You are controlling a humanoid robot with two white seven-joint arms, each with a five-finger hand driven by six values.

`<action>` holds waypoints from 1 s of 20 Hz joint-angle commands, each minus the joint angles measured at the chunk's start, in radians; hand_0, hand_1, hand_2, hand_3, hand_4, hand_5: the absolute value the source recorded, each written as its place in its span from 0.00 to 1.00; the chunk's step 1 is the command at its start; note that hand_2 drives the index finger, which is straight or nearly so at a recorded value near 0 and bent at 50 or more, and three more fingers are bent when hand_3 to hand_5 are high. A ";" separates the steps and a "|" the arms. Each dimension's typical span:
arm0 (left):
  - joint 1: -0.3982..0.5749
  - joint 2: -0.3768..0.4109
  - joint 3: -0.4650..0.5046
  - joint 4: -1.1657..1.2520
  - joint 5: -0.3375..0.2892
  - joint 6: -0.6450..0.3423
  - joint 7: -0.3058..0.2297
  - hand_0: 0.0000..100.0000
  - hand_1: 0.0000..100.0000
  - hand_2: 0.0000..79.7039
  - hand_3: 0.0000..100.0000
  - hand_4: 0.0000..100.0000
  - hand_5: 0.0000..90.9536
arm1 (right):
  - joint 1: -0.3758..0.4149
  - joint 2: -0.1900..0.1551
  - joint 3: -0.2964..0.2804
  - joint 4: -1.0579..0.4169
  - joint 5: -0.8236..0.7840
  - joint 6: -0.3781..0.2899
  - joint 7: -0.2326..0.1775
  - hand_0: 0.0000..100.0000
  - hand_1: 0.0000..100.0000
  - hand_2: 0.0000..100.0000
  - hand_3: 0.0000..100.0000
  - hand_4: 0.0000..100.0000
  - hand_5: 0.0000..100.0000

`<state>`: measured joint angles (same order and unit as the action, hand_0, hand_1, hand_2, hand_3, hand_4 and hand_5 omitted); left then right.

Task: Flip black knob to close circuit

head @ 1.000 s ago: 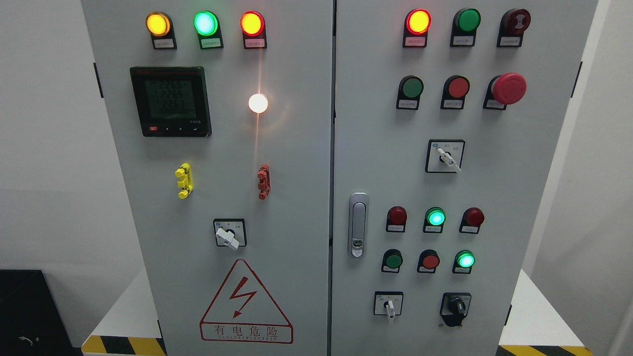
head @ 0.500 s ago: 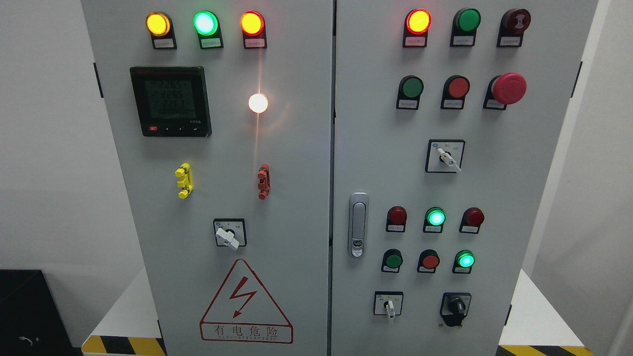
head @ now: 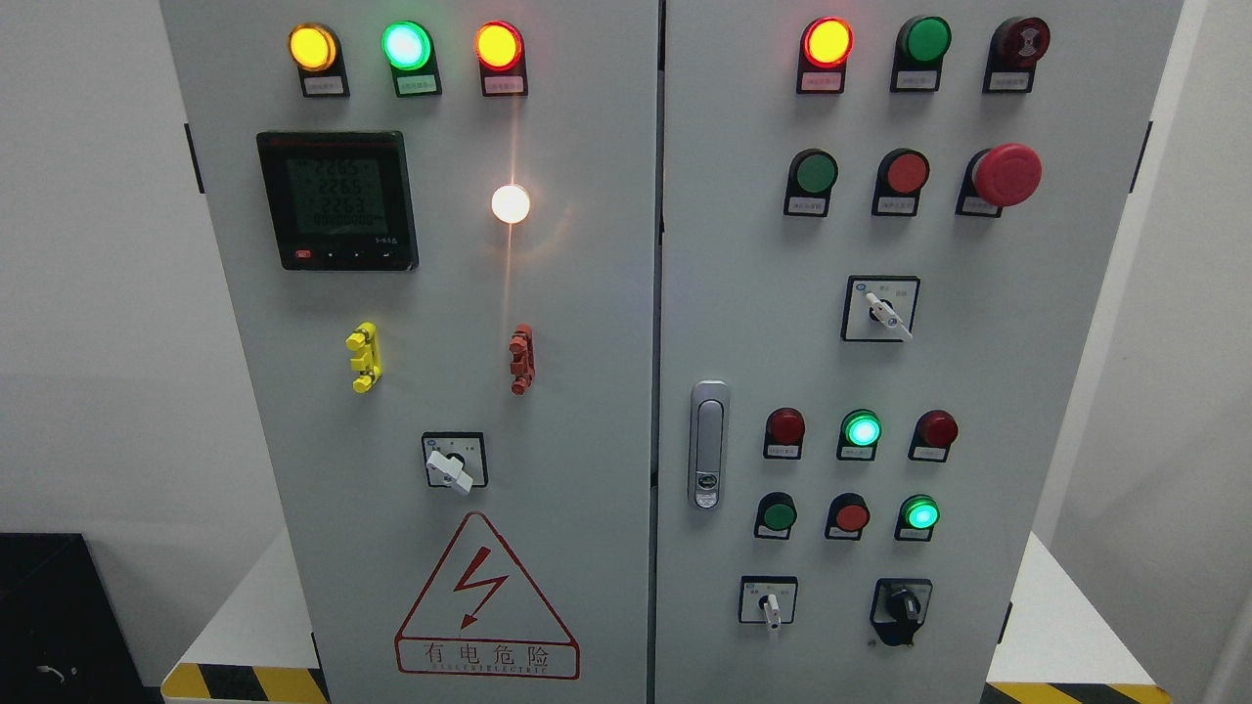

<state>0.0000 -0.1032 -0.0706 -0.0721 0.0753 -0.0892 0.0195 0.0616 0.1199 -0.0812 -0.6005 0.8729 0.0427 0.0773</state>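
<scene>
black knob lower right of cabinet, untouched | white switch just left of it | hands: neither in frame, state cannot be told

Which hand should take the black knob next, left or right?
Right, probably. Neither hand is in view yet, so this rests on position alone: the black knob sits low on the right door, right of the door handle, nearer where the right arm enters.
</scene>
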 commanded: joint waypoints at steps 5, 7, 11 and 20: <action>0.006 0.000 0.000 0.000 0.001 0.000 0.000 0.12 0.56 0.00 0.00 0.00 0.00 | 0.001 0.003 -0.048 -0.482 0.212 -0.012 -0.044 0.00 0.00 0.51 0.71 0.64 0.58; 0.006 0.000 0.000 0.000 0.000 0.000 0.000 0.12 0.56 0.00 0.00 0.00 0.00 | 0.001 0.003 -0.048 -0.551 0.227 -0.012 -0.045 0.00 0.00 0.53 0.72 0.65 0.59; 0.006 -0.001 0.000 0.000 0.000 0.000 0.000 0.12 0.56 0.00 0.00 0.00 0.00 | 0.001 0.003 -0.048 -0.677 0.253 -0.007 -0.045 0.00 0.00 0.57 0.76 0.68 0.64; 0.006 -0.001 0.000 0.000 0.000 0.000 0.000 0.12 0.56 0.00 0.00 0.00 0.00 | 0.003 0.004 -0.043 -0.903 0.296 -0.003 -0.042 0.00 0.00 0.80 0.97 0.87 0.88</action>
<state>0.0000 -0.1031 -0.0706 -0.0721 0.0752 -0.0892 0.0195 0.0640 0.1230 -0.1198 -1.1986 1.1376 0.0398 0.0311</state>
